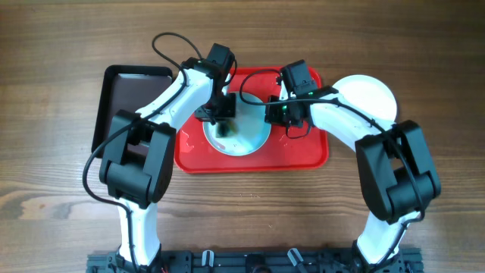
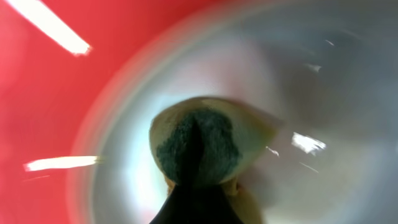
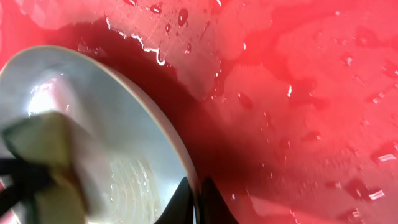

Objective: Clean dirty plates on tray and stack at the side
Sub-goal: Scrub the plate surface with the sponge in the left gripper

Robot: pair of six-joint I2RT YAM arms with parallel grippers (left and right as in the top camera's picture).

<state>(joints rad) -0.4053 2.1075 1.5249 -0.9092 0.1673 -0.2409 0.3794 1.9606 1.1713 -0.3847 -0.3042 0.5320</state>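
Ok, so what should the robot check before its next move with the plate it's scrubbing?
1. Left fingers shut on the yellow-and-green sponge: ok.
2. Sponge pressed on the round pale plate: ok.
3. Right fingers pinching that plate's rim: ok.
4. Plate fully clean: cannot tell, the close view is blurred.
5. Big red plastic tray dry: not ok, water drops and puddles lie on it.
6. Another white round plate lies beside the tray, on the robot's right, to stack on: ok.
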